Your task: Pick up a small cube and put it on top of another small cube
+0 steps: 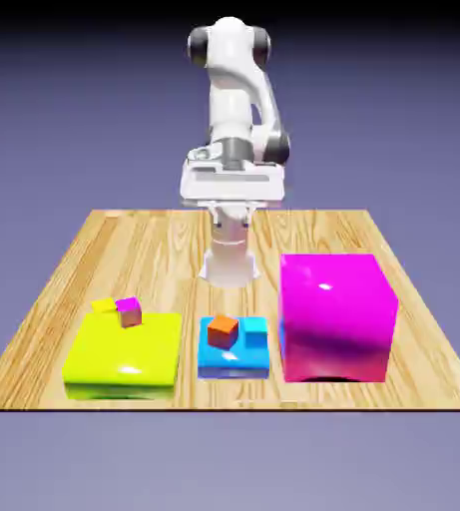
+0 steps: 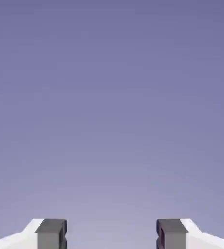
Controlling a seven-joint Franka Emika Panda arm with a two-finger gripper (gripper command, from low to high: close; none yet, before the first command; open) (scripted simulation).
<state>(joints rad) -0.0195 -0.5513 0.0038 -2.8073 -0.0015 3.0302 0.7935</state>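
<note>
the claw [image 2: 111, 236] hangs wide and empty, seeing only backdrop, since nothing is grasped yet, while the tiny plain yellow cube [image 1: 103, 305] sits on the wooden counter behind the wide yellow-green slab [image 1: 124, 357] that holds the tiny magenta-topped cube.

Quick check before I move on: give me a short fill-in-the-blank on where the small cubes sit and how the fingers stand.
1. The tiny yellow cube sits behind, and the magenta-topped cube rests on, the yellow-green ____.
2. The orange cube sits on the ____ block.
3. In the hand view, the fingers stand apart with ____ between them.
4. The biggest block on the table is ____.

Missing words: slab; blue; nothing; magenta
</note>
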